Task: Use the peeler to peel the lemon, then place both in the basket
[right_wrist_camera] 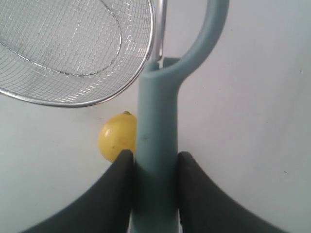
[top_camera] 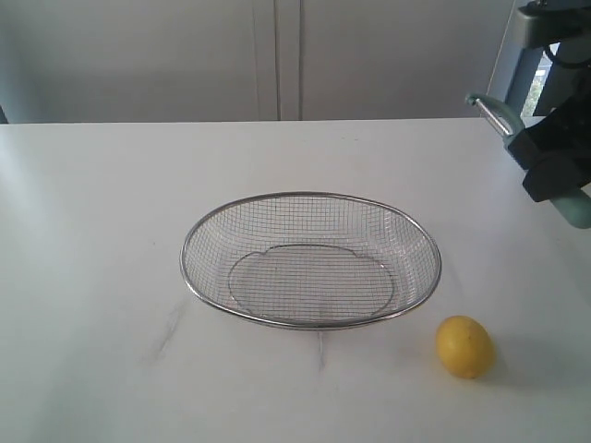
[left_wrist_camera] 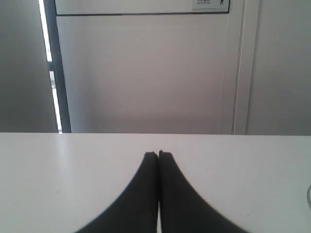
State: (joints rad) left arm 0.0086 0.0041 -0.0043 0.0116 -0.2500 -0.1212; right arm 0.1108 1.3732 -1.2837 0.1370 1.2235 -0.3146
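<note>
Peeler (right_wrist_camera: 158, 97) gripped in right hand (right_wrist_camera: 155, 154); lemon (top_camera: 464, 346), seemingly unpeeled, beside basket (top_camera: 310, 195); closed, empty left hand (left_wrist_camera: 158, 154) must steady it next.

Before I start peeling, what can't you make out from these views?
Peeler blade: runs out of frame in the right wrist view; small and blurred in the exterior view.
Lemon: partly behind the peeler handle in the right wrist view.
Right claw: cut by the exterior view's right edge.
Left claw: absent from the exterior view; its position is unclear.
</note>
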